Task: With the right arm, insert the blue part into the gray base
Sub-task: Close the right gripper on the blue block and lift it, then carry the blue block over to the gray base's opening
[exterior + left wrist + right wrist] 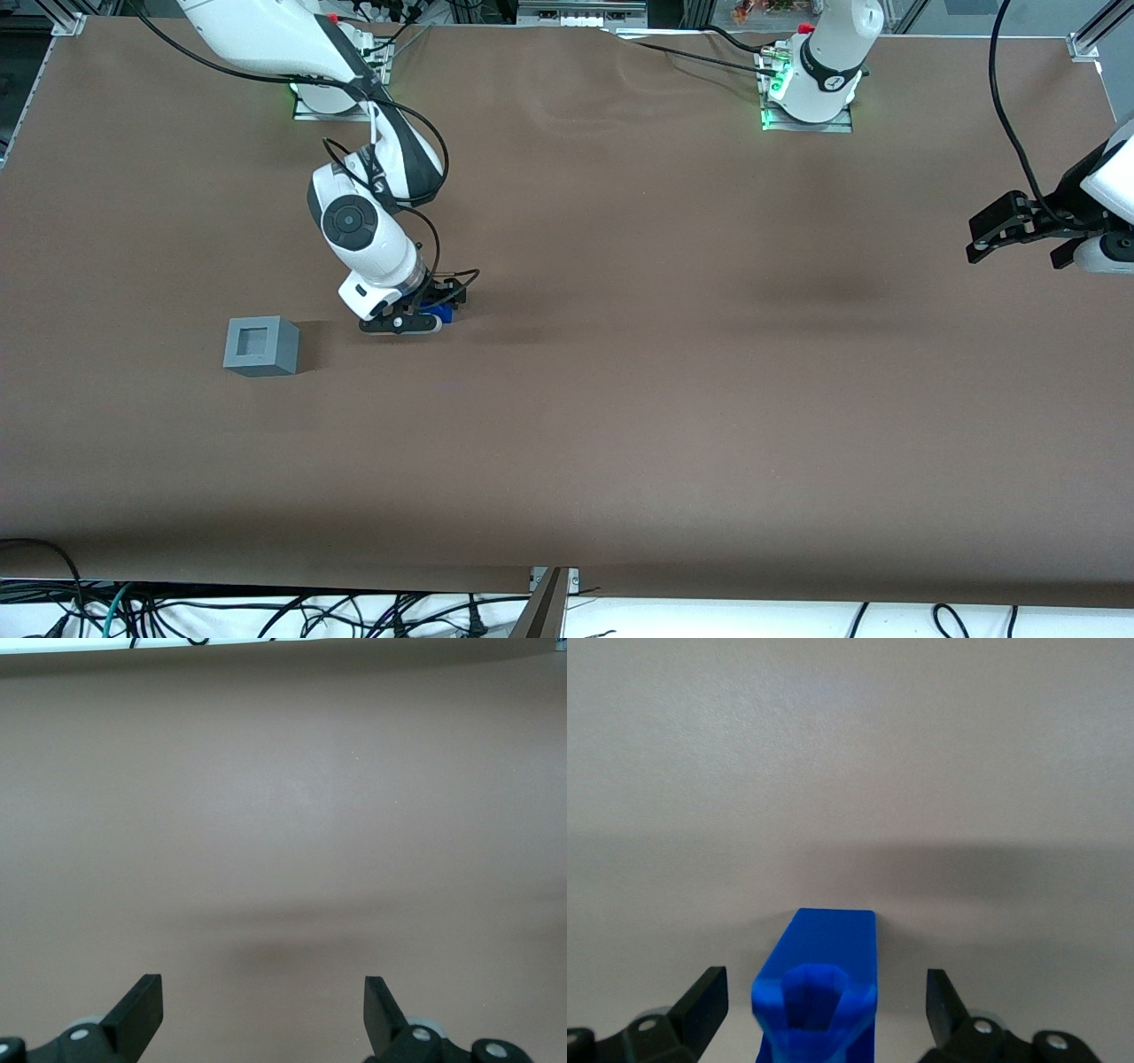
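Pincer [824, 1005] open, straddling blue part [819, 979] on brown table [673, 390].

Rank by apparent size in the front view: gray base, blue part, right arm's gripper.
1. gripper, open, above the table around the blue part.
2. gray base.
3. blue part, mostly hidden by the gripper, so ranks two and three are unsure.

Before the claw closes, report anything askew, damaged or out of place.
Nothing stands out. The blue part sits squarely between the open claw fingers, apart from both. The gray base stands upright, recess up, toward the working arm's end of the table.
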Motion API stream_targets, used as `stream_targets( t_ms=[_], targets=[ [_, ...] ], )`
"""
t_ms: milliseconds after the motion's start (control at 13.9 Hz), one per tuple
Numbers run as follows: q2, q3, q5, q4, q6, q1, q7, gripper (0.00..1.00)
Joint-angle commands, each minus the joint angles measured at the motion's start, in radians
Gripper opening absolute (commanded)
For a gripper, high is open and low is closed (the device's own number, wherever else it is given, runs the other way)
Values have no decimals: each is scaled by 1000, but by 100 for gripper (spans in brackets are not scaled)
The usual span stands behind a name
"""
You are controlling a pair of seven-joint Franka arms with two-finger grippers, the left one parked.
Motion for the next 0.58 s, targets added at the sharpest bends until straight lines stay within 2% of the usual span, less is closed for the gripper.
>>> stream_targets(
  t_ms=[0,72,144,289,361,505],
  targets=[
    [-6,2,2,-13,11,4,8,89],
    [-6,2,3,-12,10,4,8,76],
    [-8,4,3,-13,5,4,9,58],
    [-11,5,2,-16,2,4,9,33],
    [-13,5,2,-16,2,4,9,25],
    [-28,11,2,-15,-1,4,2,23]
  ],
)
